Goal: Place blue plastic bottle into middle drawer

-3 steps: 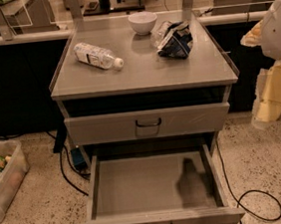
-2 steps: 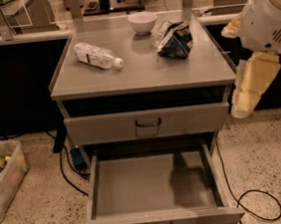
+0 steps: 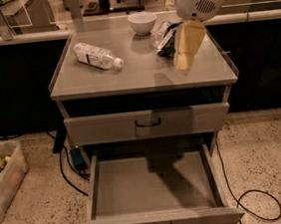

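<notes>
Its jaws open, tool (image 3: 184, 62) over cabinet top (image 3: 127, 79), before snack bag (image 3: 165, 42), bowl (image 3: 142, 22) near.

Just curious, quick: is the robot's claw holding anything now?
Gripper: over the cabinet top, right side; open, holding nothing. The blue plastic bottle lies apart from it.

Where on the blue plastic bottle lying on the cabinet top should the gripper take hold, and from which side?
Take the blue plastic bottle around its labelled mid-body, from above, closing across its round width. It lies on its side on the cabinet top, diagonal, white cap toward the front right, apart from the white bowl and snack bag. The gripper hangs over the top's right part.
</notes>
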Controlling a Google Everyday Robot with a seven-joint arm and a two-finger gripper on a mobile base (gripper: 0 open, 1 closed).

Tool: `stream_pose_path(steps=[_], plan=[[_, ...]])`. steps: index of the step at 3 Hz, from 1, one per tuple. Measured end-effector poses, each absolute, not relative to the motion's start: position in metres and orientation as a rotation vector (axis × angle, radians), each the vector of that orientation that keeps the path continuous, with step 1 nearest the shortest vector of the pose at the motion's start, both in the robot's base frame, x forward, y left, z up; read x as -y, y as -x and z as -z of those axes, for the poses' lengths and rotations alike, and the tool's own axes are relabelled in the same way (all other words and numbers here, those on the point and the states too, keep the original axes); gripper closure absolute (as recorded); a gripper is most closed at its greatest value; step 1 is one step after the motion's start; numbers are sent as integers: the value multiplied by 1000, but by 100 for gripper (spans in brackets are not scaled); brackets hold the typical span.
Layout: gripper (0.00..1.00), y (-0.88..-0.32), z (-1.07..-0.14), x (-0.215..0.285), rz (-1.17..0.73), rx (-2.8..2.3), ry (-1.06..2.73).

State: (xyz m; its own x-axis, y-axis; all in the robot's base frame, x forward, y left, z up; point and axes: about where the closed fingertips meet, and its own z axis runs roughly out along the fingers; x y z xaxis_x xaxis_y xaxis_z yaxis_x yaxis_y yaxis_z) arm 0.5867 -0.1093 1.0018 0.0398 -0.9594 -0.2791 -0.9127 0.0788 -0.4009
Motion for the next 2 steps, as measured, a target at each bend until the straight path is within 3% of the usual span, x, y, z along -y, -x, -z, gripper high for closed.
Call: stream_pose_path(steps=[2], plan=[[0,-621,-994,91,127,-1845,1878]])
